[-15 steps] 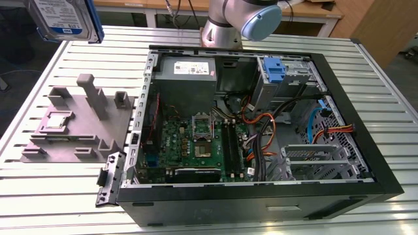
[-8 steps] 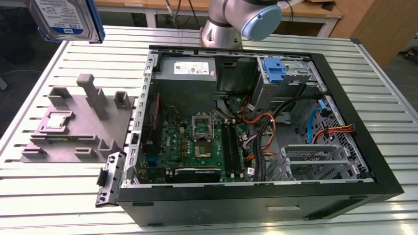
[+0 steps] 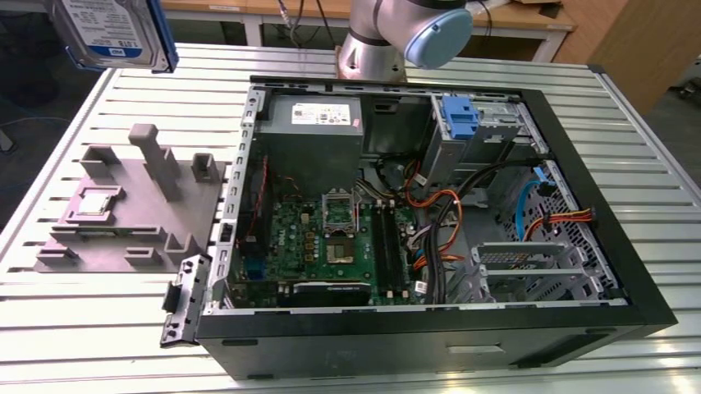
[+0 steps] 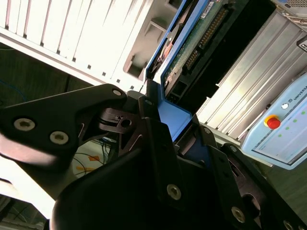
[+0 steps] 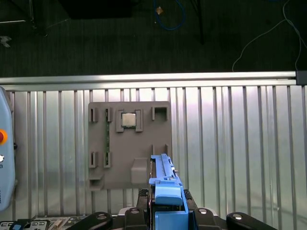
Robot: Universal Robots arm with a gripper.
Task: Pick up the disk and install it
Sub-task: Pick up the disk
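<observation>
**Exterior view:** one disk point(image 3: 110, 33) hangs at the upper left, above the slatted table's point(image 3: 98, 312) corner and well apart from the one open computer case point(image 3: 438, 336).

**Second wrist view:** my gripper point(image 4: 175, 122) is clamped on the disk's blue frame.

**First wrist view:** the disk, seen edge-on, overlaps one grey fixture plate point(image 5: 129, 143). Bare slats lie on either side.
</observation>
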